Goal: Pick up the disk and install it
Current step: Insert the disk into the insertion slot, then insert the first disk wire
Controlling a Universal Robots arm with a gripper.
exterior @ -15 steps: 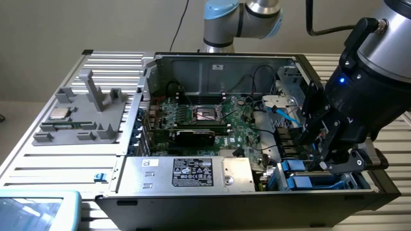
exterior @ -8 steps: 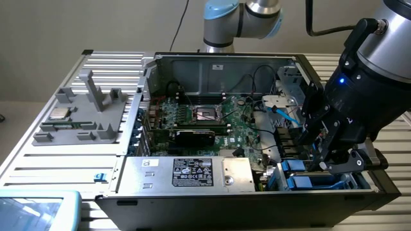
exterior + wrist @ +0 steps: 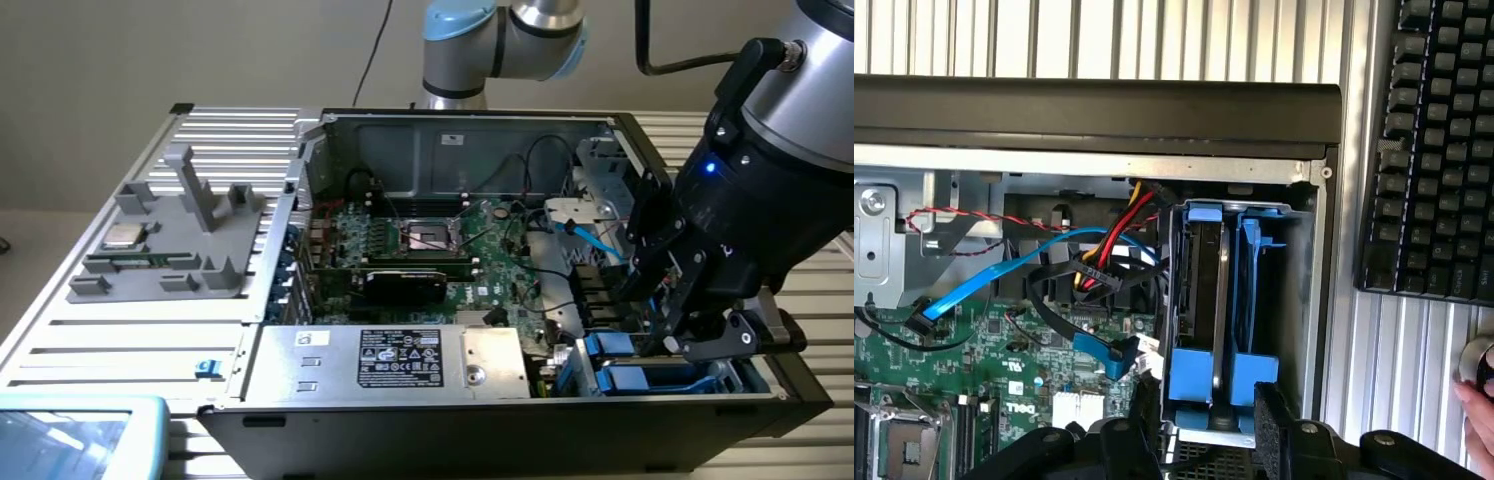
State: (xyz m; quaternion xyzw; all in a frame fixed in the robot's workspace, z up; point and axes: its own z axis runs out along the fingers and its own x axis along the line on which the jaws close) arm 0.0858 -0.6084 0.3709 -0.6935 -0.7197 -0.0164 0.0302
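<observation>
The disk (image 3: 1204, 300) stands on edge in the drive bay at the corner of the open computer case (image 3: 441, 135), its bright blue carrier frame (image 3: 1199, 375) level with the bay's rim. My gripper (image 3: 1209, 420) is right over that end, a black finger (image 3: 1279, 415) on each side of the carrier, not shut on it. In the exterior view my gripper (image 3: 697, 345) reaches down into the bay at the case's front right, next to blue carrier ends (image 3: 617, 344).
A second blue carrier (image 3: 1256, 290) sits beside the disk. Red, yellow and blue cables (image 3: 1104, 250) crowd the bay's other side above the motherboard (image 3: 427, 240). A silver box (image 3: 387, 360), a grey fixture (image 3: 174, 240), a keyboard (image 3: 1434, 150) and a person's hand (image 3: 1479, 400) lie around.
</observation>
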